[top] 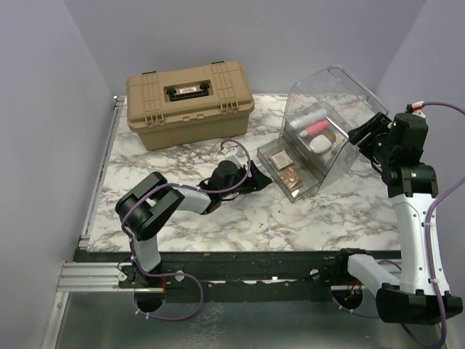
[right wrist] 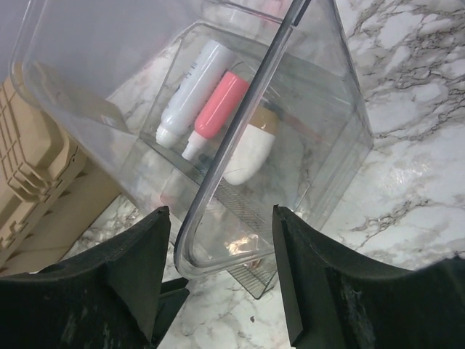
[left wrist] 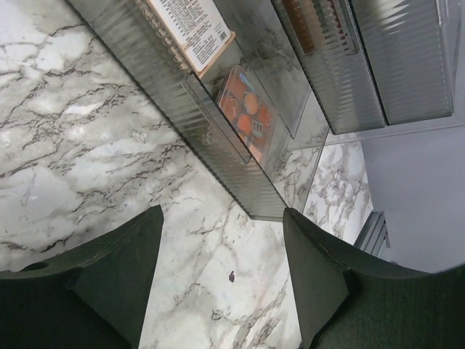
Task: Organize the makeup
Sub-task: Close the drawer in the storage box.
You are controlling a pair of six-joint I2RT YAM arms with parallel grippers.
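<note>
R grip [right wrist: 218,212]: jaws apart, straddling the clear lid [right wrist: 238,123] rim, not clamped.
L grip [left wrist: 221,212]: part open, empty; the nearer arm to the drawer [left wrist: 203,145].
Palettes [left wrist: 247,113]: flat squares in the pulled-out ribbed drawer, just ahead of L; its front runs diagonally.
Top tray: white tube [right wrist: 190,87] and pink tube [right wrist: 216,105] lie parallel, beside the white oval piece [right wrist: 251,153]; smooth plastic.
</note>
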